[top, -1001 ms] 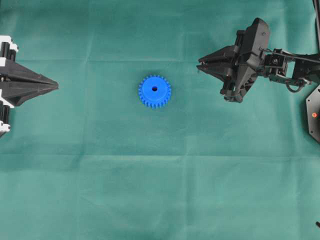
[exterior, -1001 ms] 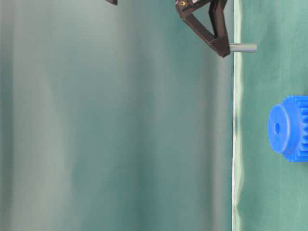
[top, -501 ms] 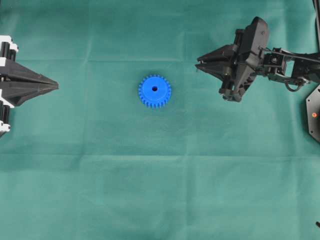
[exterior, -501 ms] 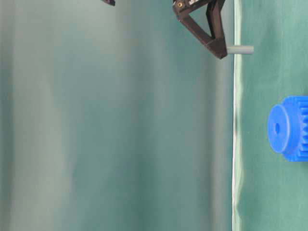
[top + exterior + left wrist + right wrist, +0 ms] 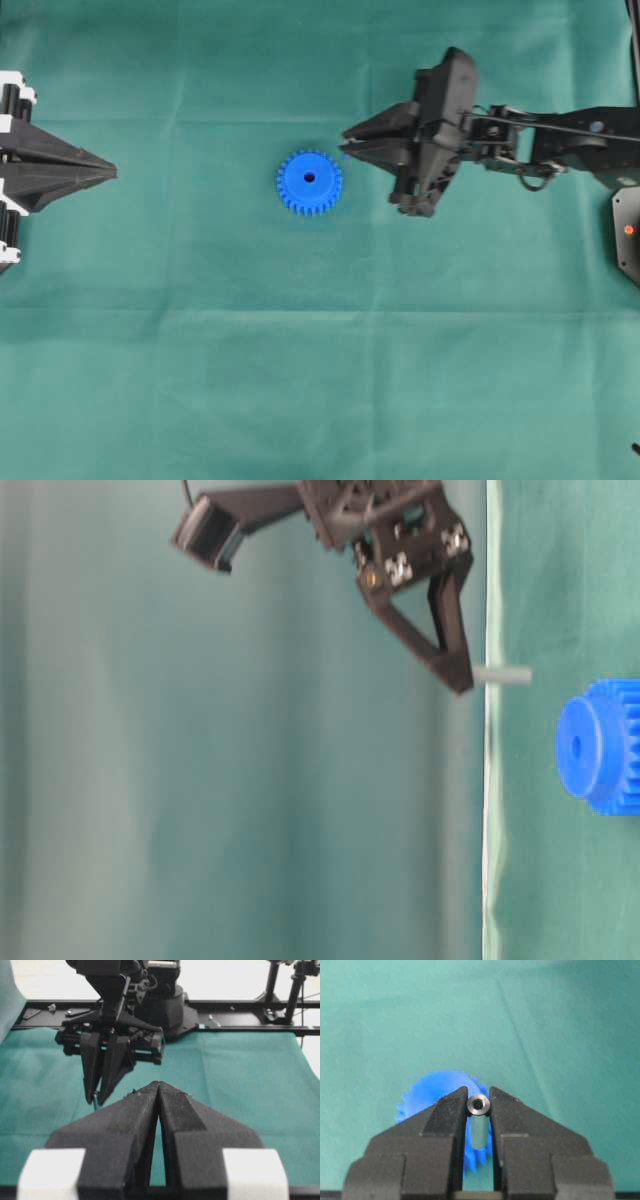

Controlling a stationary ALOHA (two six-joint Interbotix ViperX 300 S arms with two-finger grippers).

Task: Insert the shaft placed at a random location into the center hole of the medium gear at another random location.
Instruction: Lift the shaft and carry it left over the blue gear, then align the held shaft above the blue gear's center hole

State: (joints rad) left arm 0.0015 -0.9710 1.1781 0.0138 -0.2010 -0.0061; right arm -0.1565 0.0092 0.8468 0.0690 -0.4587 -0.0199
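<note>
Between the tips of my right gripper [image 5: 479,1110], clamped near its top, hangs the shaft [image 5: 478,1127], a small, stiff, slippery-looking metal pin, just beside the medium gear [image 5: 309,183] on the cloth, while my left gripper [image 5: 159,1091] rests closed.

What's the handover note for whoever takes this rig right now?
Right gripper: shut on the shaft, held upright, above the cloth, just right of the medium gear in the overhead view.
Left gripper: shut, empty, parked at the left edge.
Medium gear: flat on the green cloth, center hole facing up and unobstructed.
Done: shaft picked up and carried close to the gear.
Left: bring the shaft over the center hole, lower it in, release. Alignment looks like the delicate part; the table-level view shows the shaft's tip not yet over the hole.
</note>
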